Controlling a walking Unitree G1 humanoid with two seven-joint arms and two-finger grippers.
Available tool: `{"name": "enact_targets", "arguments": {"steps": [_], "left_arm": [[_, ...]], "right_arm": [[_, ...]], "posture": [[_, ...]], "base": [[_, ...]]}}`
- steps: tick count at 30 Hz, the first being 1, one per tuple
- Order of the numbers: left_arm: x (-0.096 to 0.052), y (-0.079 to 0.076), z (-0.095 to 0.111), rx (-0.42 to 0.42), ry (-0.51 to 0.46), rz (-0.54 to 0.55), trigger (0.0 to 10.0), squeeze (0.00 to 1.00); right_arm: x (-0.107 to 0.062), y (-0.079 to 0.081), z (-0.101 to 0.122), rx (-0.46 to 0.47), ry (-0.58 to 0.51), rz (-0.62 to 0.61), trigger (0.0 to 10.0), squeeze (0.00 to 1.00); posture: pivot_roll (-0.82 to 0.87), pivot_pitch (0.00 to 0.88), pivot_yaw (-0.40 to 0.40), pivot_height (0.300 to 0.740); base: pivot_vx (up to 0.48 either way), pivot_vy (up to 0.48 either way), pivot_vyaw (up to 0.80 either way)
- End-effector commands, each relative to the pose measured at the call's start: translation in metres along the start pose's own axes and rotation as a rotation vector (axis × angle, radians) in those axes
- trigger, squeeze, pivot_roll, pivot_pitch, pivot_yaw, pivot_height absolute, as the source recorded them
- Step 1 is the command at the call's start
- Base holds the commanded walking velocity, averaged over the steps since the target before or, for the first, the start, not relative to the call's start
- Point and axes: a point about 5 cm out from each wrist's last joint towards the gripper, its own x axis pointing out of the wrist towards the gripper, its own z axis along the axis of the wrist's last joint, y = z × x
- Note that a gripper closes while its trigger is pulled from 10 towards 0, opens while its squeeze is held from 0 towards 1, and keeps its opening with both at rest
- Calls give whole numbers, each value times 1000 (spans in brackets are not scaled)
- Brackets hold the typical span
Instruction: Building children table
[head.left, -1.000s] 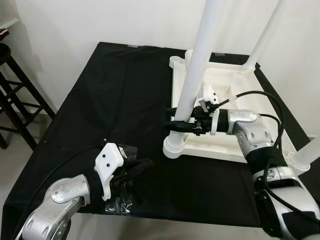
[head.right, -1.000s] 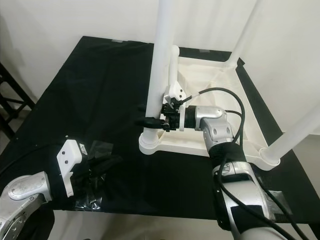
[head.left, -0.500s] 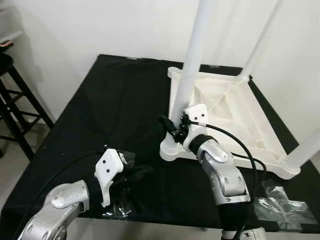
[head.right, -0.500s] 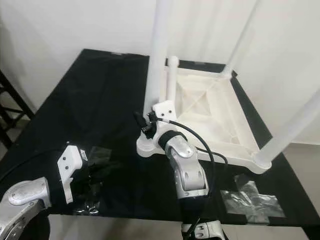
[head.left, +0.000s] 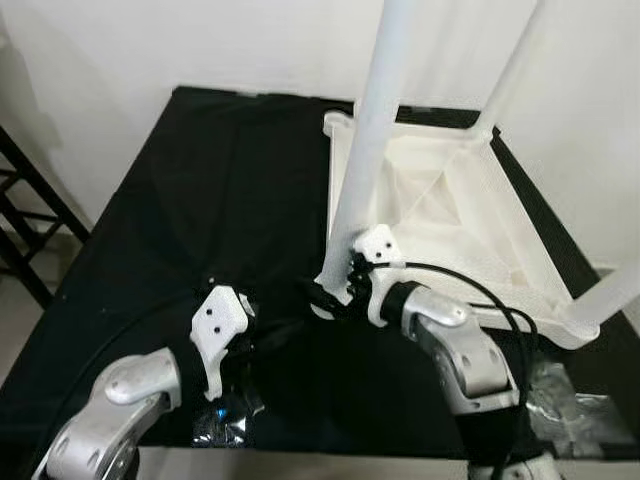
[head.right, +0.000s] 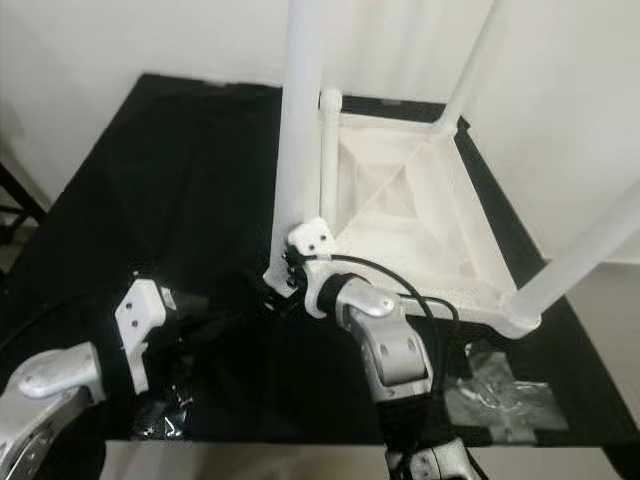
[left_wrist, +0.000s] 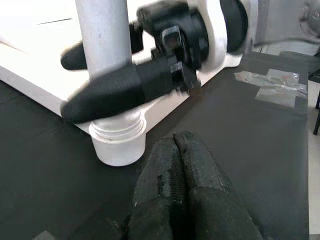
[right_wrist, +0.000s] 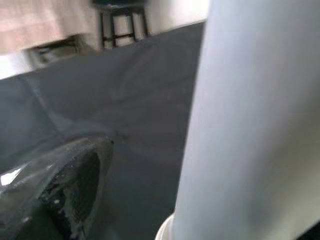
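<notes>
- Table top (head.left: 440, 190), white and turned upside down, lies on the black cloth (head.left: 220, 190) toward your right side, with white legs standing up from its corners.
- Your nearest leg (head.left: 365, 150) rises from the corner socket (left_wrist: 117, 142) closest to you; another leg (head.left: 510, 75) stands at the far corner, and a third (head.left: 605, 300) leans out at the right edge.
- Your right gripper (head.left: 335, 290) is low at the base of that nearest leg, with one black finger (left_wrist: 107, 92) on each side of the tube, just above the socket. The fingers sit apart around the leg; you cannot tell whether they press on it.
- Your right arm is bent at the elbow, forearm angled in from the right and reaching across to the left, a black cable looping over it.
- Your left gripper (left_wrist: 177, 185) has its two pads pressed together with nothing between them, low over the cloth and pointing at the socket, near it but not touching.
- Your left arm comes in from the lower left, forearm pointing right.
- Clear plastic bags (head.left: 225, 420) lie on the cloth beneath your left wrist, and more crumpled plastic (head.right: 495, 395) lies near the right front corner.
</notes>
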Motion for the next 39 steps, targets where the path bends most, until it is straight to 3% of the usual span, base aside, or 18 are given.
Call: {"name": "enact_targets", "arguments": {"steps": [1,5,12,13,15,16,32,33,34,35,36,37,38,39], "left_arm": [[0,0,-1,-1,0,3,10000,0],[1,0,-1,0,-1,2,10000,0],[0,-1,0,-1,-1,-1,10000,0],[0,-2,0,-1,-1,-1,10000,0],[-1,-2,0,-1,-2,-1,10000,0],[-1,-3,0,-1,-1,0,10000,0],[-2,-3,1,-4,0,-4,10000,0],[-2,-3,1,-4,1,-4,10000,0],[-2,-2,0,-4,2,-3,10000,0],[-2,-2,0,-4,2,-3,10000,0],[-3,-1,0,-3,3,-1,10000,0],[-3,0,0,-2,4,0,10000,0],[-3,0,0,-2,4,0,10000,0],[-4,1,0,-2,5,2,10000,0]], "right_arm": [[-7,-12,3,-9,-33,64,10000,0],[-10,-26,12,-30,-60,234,10000,0],[-5,-48,23,-25,-66,295,9882,0],[-5,-52,24,-6,-72,313,4941,0],[-4,-54,25,8,-77,325,4941,0],[-6,-57,25,25,-80,351,0,0],[-21,-68,15,31,-44,404,0,0],[-23,-64,8,8,-14,348,0,0],[-19,-55,-5,26,27,206,0,0],[-19,-55,-5,26,27,206,0,0],[-11,-42,-21,53,66,-122,0,0],[-12,-35,-30,73,91,-373,0,0],[-12,-35,-30,73,91,-373,0,0],[-14,-18,-36,117,98,-446,0,0]], "posture": [[49,82,-116,740],[51,84,-112,740],[63,90,-118,740],[70,92,-119,740],[72,92,-120,740],[72,92,-120,740],[60,100,-119,740],[53,100,-122,740],[51,98,-127,740],[51,98,-127,740],[49,101,-124,740],[48,103,-122,740],[48,103,-122,740],[36,100,-107,740]], "base": [[0,0,0],[0,0,0],[0,0,0],[0,0,0],[0,0,0],[0,0,0],[0,0,0],[0,0,0],[0,0,0],[0,0,0],[0,0,0],[0,0,0],[0,0,0],[0,0,0]]}}
